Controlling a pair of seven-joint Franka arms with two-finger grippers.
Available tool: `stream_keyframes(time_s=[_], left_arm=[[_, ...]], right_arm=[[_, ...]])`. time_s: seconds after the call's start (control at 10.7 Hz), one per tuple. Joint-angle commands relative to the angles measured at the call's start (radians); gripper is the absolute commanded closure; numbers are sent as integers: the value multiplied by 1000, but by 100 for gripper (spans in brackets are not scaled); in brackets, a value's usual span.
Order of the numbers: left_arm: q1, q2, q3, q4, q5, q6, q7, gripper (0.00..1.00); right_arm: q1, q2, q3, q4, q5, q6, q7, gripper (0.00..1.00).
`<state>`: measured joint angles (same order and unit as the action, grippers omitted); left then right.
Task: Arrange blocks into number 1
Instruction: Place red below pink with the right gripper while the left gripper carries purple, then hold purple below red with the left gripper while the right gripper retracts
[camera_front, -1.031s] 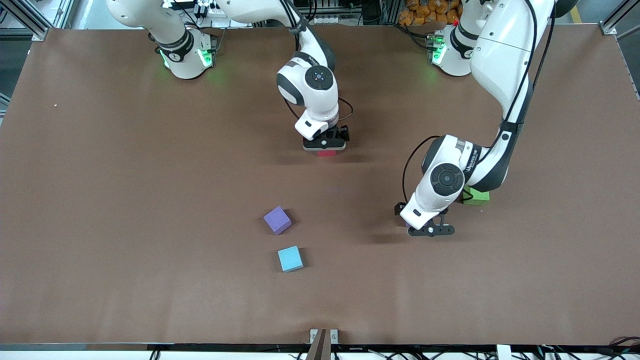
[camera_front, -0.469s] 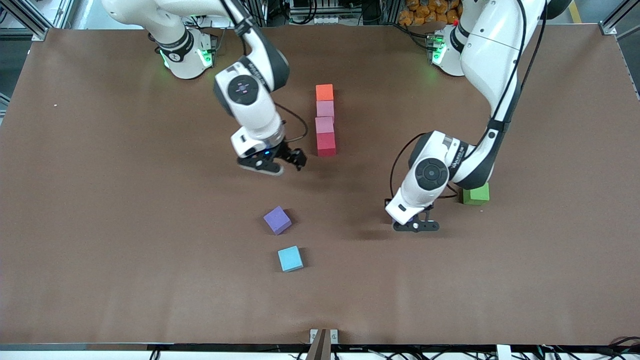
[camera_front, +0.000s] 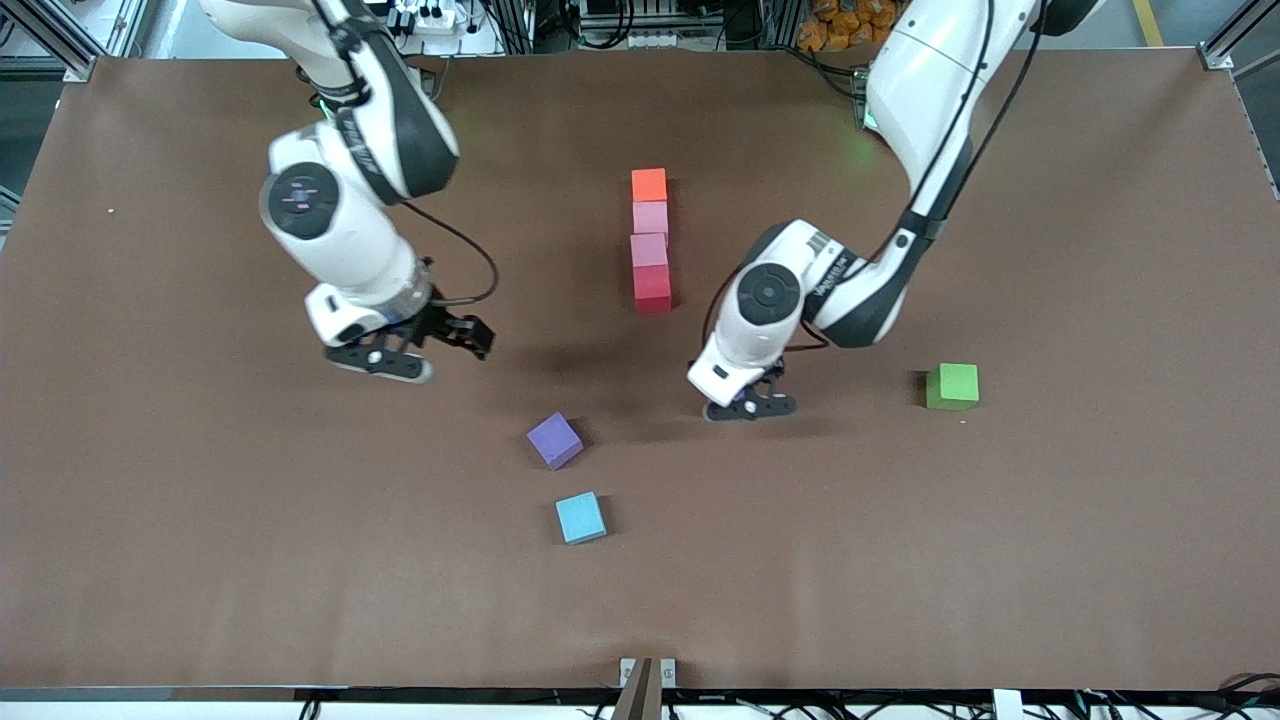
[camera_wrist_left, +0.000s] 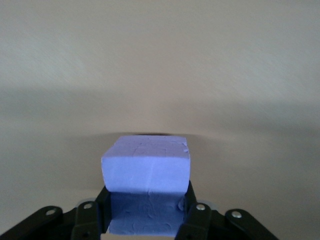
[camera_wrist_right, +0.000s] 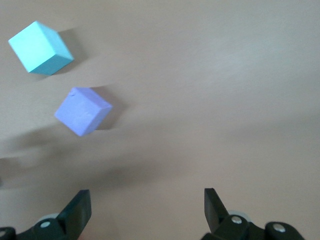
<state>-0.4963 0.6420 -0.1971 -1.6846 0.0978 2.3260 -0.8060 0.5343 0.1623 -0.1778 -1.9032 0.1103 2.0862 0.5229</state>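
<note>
Two grippers: left gripper (camera_front: 750, 408) clamps a purple block (camera_wrist_left: 146, 167) over the table (camera_front: 1000, 550); right gripper (camera_front: 400, 355) hangs spread apart, empty.

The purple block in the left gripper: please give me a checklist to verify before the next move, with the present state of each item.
1. Left gripper shut on the held purple block: ok.
2. Block sits square between the fingers: ok in the left wrist view.
3. Column of orange block, two pink blocks and red block straight and touching: ok.
4. Table bare just nearer the camera than the red block: ok.
5. Right gripper open, empty, away from the column: ok.
6. Whether the held block is lifted off the table: yes.
</note>
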Motion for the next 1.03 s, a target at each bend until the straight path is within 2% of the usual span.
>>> stream_keyframes(time_s=[0.0, 0.38, 0.75, 0.94], left_arm=[[-7, -22, -47, -3, -15, -13, -71, 100], [-82, -10, -48, -1, -16, -13, -130, 100], [-117, 7, -48, -1, -9, -8, -136, 100], [-131, 15, -48, -1, -7, 9, -130, 100]], right_arm=[[-123, -42, 23, 73, -37, -133, -116, 0], [-282, -46, 24, 212, -38, -277, -331, 0], [-385, -43, 27, 288, -41, -296, -461, 0], [-445, -44, 81, 314, -43, -314, -471, 0]])
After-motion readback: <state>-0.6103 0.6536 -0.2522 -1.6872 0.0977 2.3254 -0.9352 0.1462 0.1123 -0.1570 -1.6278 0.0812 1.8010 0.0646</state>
